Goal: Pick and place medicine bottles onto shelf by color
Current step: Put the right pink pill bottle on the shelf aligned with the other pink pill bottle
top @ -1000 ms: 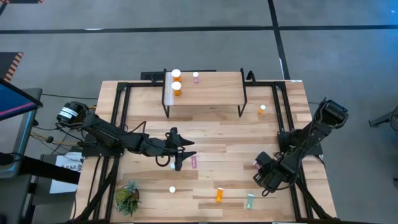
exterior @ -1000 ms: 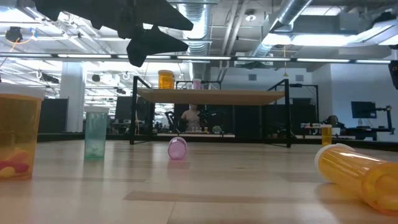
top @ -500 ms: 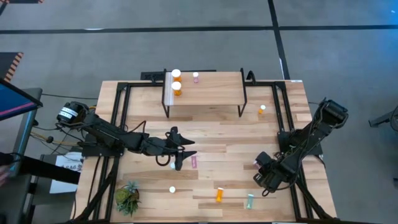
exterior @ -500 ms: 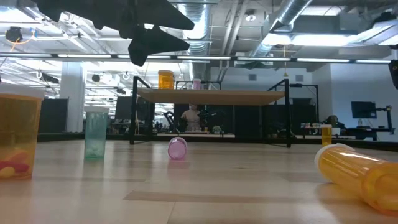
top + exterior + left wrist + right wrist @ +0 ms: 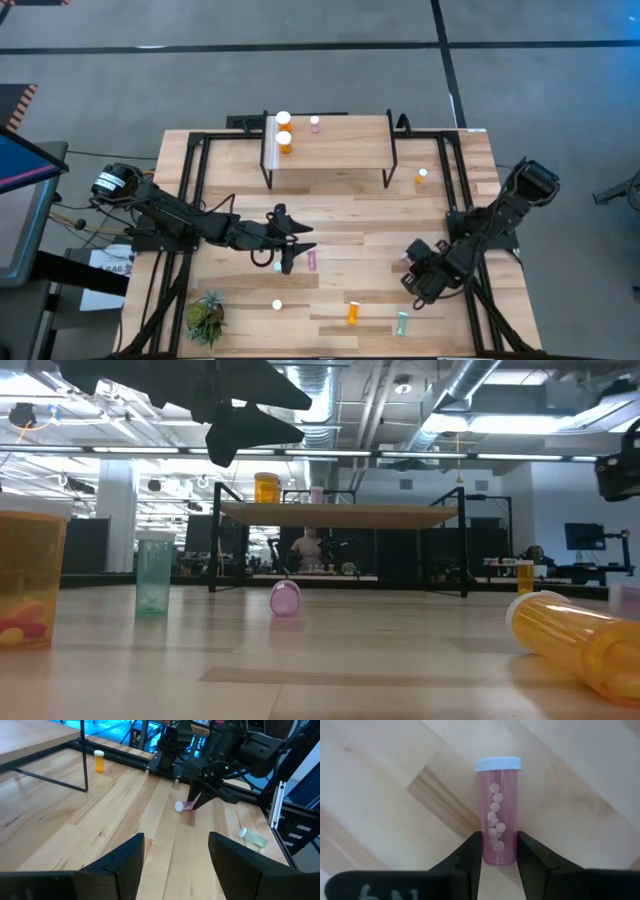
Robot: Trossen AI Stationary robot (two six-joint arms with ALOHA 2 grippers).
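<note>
Pale wood planks are covering the bench [image 5: 340, 215], with the shelf [image 5: 340, 150] standing at its far edge and already carrying two orange bottles [image 5: 284, 141] near its white strip and one small pink bottle [image 5: 315, 124] just beside them. Near the bench's right front, the right tool [image 5: 499, 851] is pinching a pink pill bottle [image 5: 496, 815] at its base; the bottle's long axis is running out sideways from between the fingers, its pale cap pointing away from the wrist, so it is lying across the tool rather than in line with it. The shelf is lying well apart from this grip, toward the far middle, and the right arm is the one already holding the bottle. The left tool [image 5: 176, 851] is hanging spread and empty over the bench's middle, beside another pink bottle [image 5: 311, 260] lying on its side. From above the held bottle is almost wholly hidden under the right tool, and whether it is resting on the wood or lifted clear is hard to judge.
</note>
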